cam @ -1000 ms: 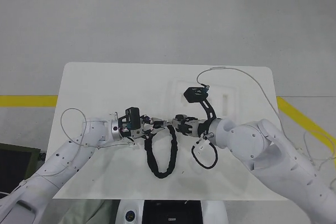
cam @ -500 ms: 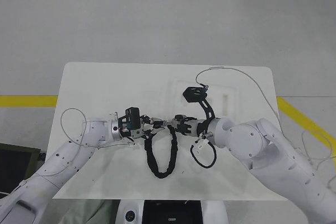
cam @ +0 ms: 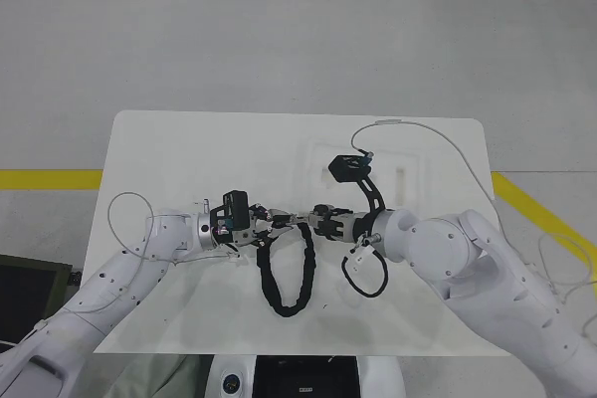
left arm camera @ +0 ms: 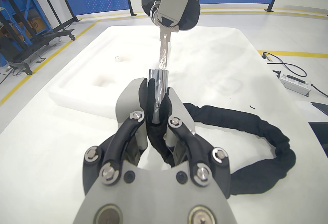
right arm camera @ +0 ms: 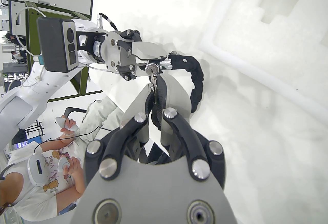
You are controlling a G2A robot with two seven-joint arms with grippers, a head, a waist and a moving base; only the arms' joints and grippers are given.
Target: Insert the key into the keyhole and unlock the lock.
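My left gripper (left arm camera: 156,96) is shut on the chrome lock cylinder (left arm camera: 158,93) of a black fabric-covered cable lock (cam: 287,279), whose loop hangs down onto the table. Facing it, my right gripper (right arm camera: 155,93) is shut on the head of a silver key (left arm camera: 164,50). The key's tip sits in the keyhole (right arm camera: 151,69) at the cylinder's end, with most of the blade still showing. From above, the two grippers meet tip to tip at the middle of the table, left gripper (cam: 264,221) and right gripper (cam: 313,219).
A white foam tray (cam: 378,174) with recessed pockets lies on the far right part of the white table (cam: 179,149). A thin white cable (cam: 418,127) arcs over the table's far right. A black cable loop (cam: 363,279) hangs under the right wrist.
Almost nothing has moved. The right arm and its hanging cable loop have shifted very slightly, while both grippers stay joined at the lock.
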